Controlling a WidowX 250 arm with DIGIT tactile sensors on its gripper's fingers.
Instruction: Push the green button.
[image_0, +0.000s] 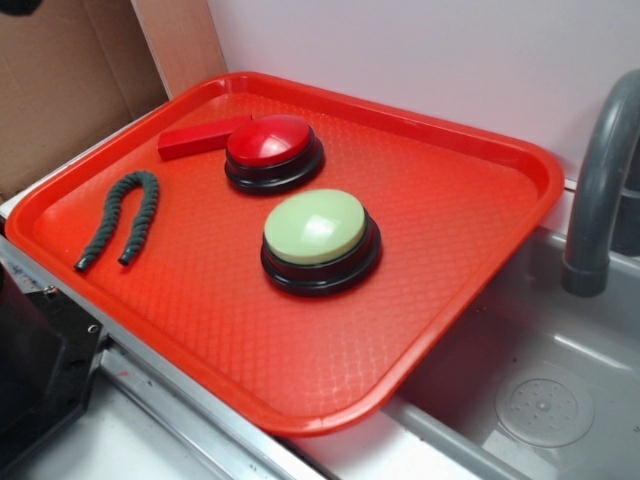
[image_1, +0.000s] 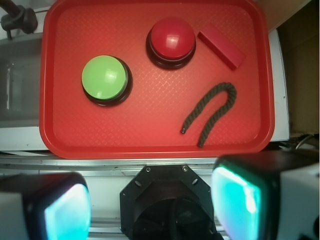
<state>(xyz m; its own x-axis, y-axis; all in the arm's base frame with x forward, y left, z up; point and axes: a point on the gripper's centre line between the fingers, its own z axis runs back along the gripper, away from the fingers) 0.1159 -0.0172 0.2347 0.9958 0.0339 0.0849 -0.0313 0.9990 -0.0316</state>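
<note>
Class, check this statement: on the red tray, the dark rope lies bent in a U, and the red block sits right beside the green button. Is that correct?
Not quite. The red block sits right beside the red button, not the green button, which stands apart nearer the tray's middle. The dark rope does lie bent in a U on the red tray. The exterior view shows this.

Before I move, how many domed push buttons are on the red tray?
2. The pale-green domed button on a black base sits near the red plastic tray's middle; the red domed button sits behind it, beside a red block. None appears hidden.
</note>
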